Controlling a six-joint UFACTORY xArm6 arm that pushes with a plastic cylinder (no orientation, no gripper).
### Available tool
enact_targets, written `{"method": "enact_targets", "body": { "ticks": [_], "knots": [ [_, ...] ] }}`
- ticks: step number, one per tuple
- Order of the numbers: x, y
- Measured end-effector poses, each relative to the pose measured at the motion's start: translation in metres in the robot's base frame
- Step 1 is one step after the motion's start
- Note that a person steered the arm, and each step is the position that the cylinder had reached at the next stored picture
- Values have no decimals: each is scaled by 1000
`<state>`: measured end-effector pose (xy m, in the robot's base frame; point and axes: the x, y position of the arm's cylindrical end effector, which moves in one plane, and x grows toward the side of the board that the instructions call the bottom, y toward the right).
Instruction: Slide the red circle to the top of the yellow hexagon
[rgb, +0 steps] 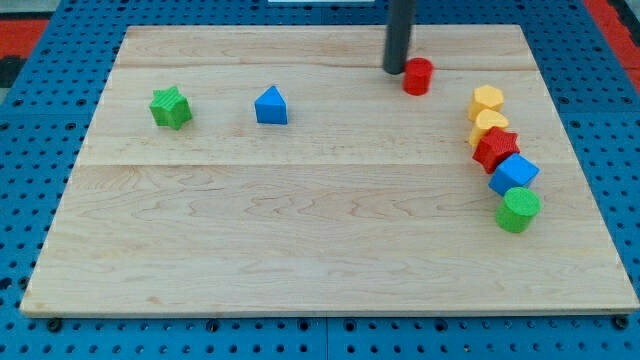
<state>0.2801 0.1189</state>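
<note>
The red circle (417, 76) is a short red cylinder near the view's top, right of centre. My tip (394, 70) is the lower end of the dark rod and stands just left of the red circle, touching or almost touching it. The yellow hexagon (487, 99) lies to the right of and a little below the red circle, at the top of a chain of blocks. A gap of bare wood separates the red circle from the yellow hexagon.
Below the yellow hexagon run a second yellow block (488, 124), a red star (496, 149), a blue block (514, 174) and a green cylinder (518, 210). A green star (171, 107) and a blue triangle-like block (271, 105) lie at the left. The wooden board (300, 240) sits on blue pegboard.
</note>
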Motion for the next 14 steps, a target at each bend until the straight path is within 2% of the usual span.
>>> {"method": "enact_targets", "body": {
  "ticks": [1,4,6,9,12,14],
  "knots": [
    [0,27],
    [5,15],
    [7,-37],
    [7,11],
    [23,-8],
    [24,25]
  ]
}}
